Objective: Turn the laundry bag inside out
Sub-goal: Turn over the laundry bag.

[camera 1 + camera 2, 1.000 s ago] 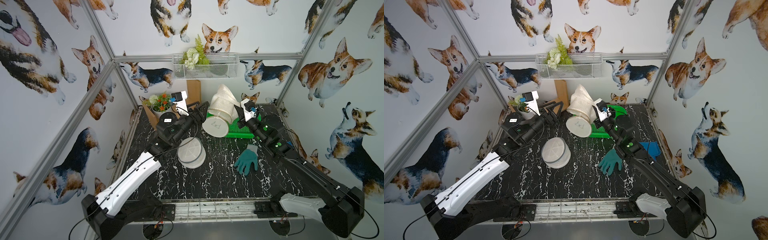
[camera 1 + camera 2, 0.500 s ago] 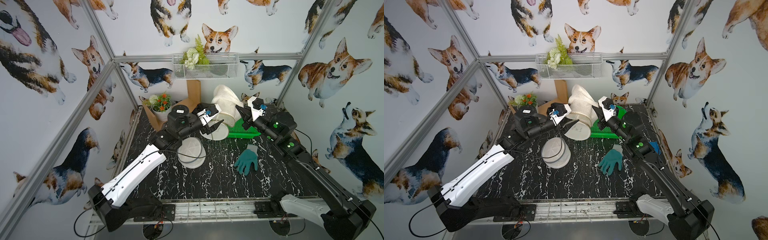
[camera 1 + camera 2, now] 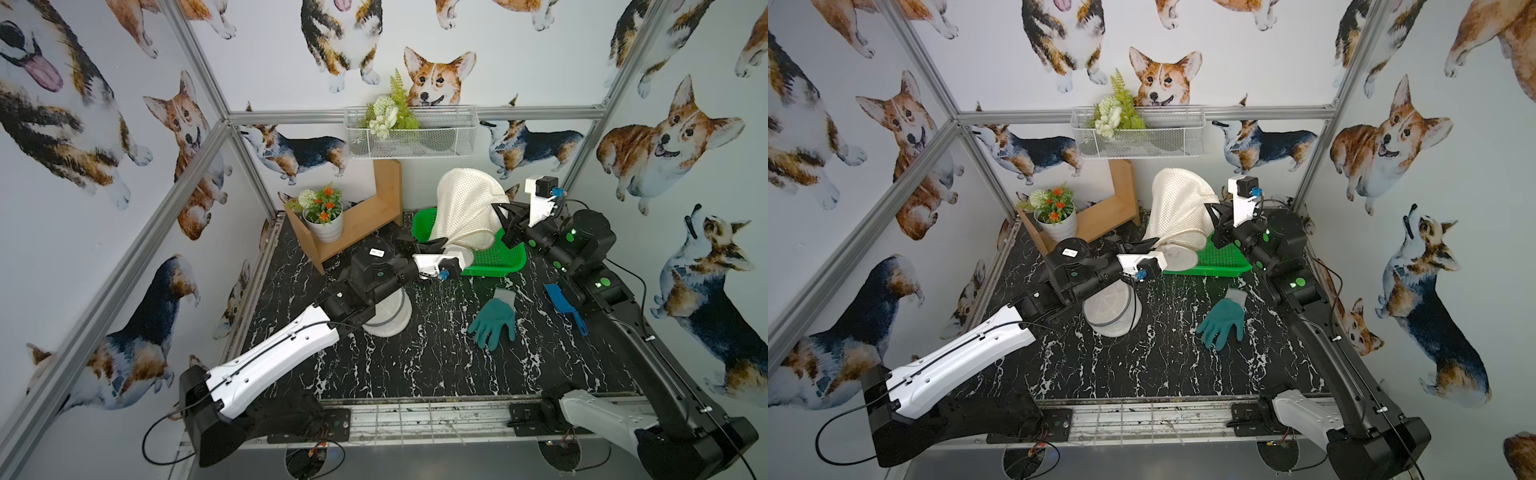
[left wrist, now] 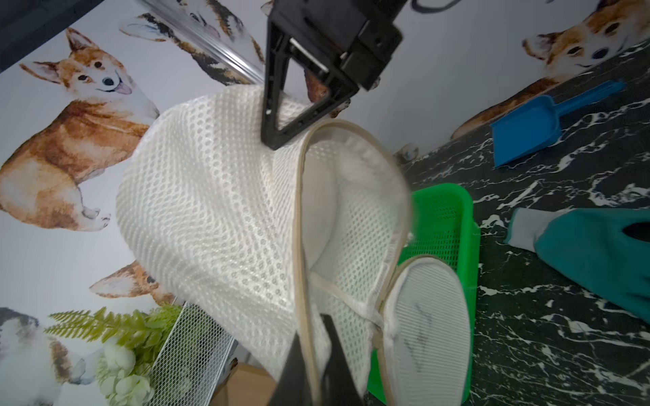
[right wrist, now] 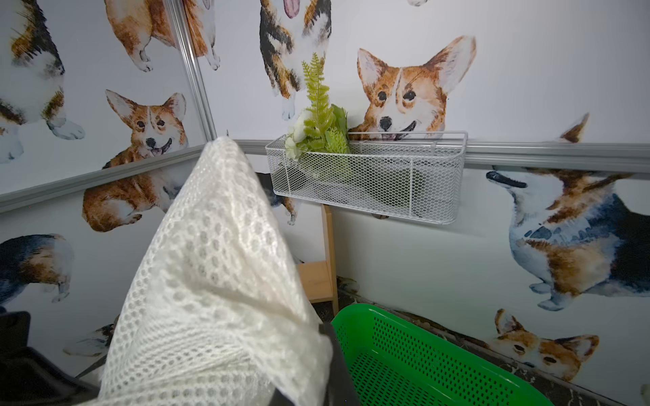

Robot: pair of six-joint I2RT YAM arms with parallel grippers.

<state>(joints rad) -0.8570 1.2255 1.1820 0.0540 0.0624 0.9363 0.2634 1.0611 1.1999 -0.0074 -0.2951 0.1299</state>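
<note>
Laundry bag point(image 3: 465, 208) is up off the table point(image 3: 415, 365) at the back, hanging over the green basket point(image 3: 500, 262), same in both top views. Right gripper point(image 3: 505, 216) has its upper right side. Left gripper point(image 3: 442, 246) comes in low from the left & nips the rim. Glove point(image 3: 494, 318) + blue scoop point(image 3: 561, 301) lie on the table, apart from the bag.

Left wrist cam: fingers point(image 4: 299, 365) pressed together w/ the bag's beige rim point(image 4: 299, 246) between them. Mouth gapes open, and the round base point(image 4: 425, 327) w/ a scribble on it sits over the basket.

Right wrist cam: mesh bunched up right at the tool. Fingers mostly buried under it, but they're closed on the cloth. Wire basket point(image 5: 369, 179) w/ greenery is on the wall behind.
</note>
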